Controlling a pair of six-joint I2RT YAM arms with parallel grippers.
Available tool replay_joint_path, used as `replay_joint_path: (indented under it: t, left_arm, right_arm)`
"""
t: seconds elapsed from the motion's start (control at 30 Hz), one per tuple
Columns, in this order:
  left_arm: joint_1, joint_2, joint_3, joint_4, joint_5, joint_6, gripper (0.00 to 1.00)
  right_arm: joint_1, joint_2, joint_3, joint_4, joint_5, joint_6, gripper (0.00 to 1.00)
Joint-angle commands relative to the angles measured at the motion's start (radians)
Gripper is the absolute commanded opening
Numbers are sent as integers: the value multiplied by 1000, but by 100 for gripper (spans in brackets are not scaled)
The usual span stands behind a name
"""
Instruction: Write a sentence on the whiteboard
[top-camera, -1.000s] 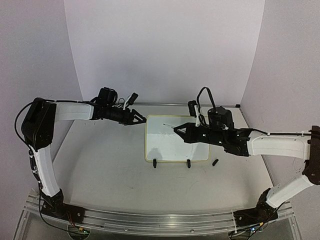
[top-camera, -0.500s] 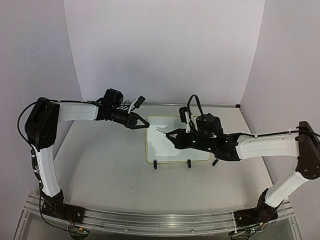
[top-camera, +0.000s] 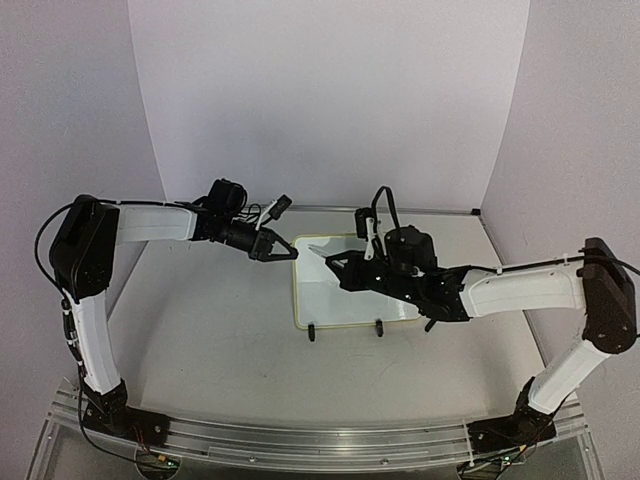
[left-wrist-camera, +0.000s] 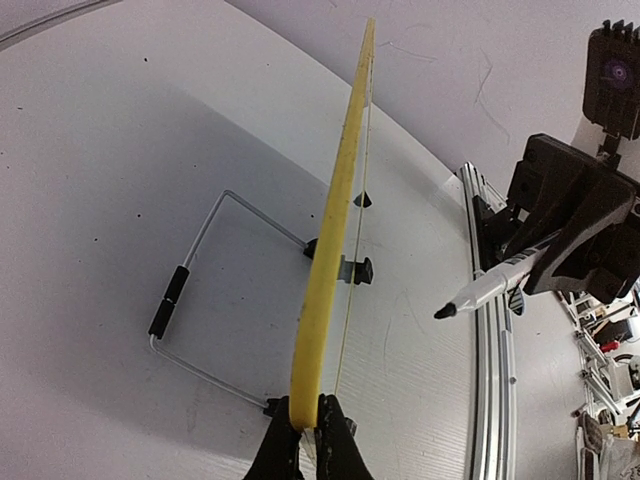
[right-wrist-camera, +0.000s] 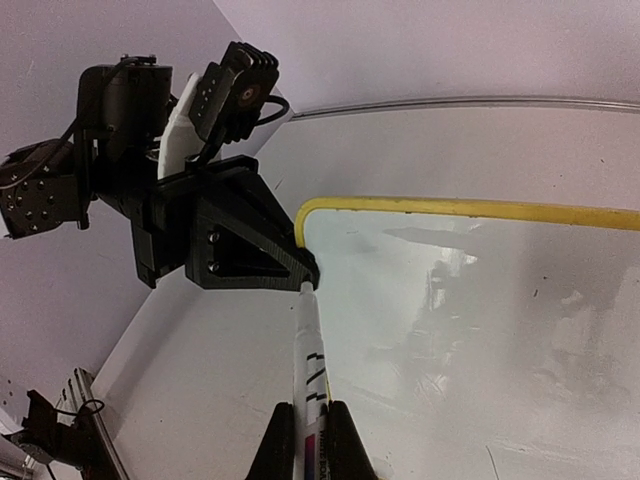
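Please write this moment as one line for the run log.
left gripper: shut on whiteboard corner | right gripper: shut on marker, tip near that corner | whiteboard: no writing visible

From above, the right gripper (top-camera: 338, 268) and its forearm (top-camera: 510, 290) cover the middle and right of the whiteboard (top-camera: 318, 300), and whether anything is written on the bare part is too small to tell; the left wrist view shows the board edge-on, its face hidden, with the left gripper (left-wrist-camera: 309, 432) cut off by the bottom edge; in the right wrist view the board runs off the right and bottom edges; the marker (right-wrist-camera: 309, 345) loses its tip against the left gripper's black fingers, and its label is blurred.
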Motion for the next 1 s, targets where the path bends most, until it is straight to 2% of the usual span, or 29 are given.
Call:
replay_joint_path:
  t: [0.0,0.97]
  left_arm:
    - [-6,-8,-3,-29,-48,79,0]
    - [-7,-17,0,-52,-52,99,0]
  right_arm:
    - [6,42,48,90,41,11,0]
    - [6,128,87,91,154,41,0]
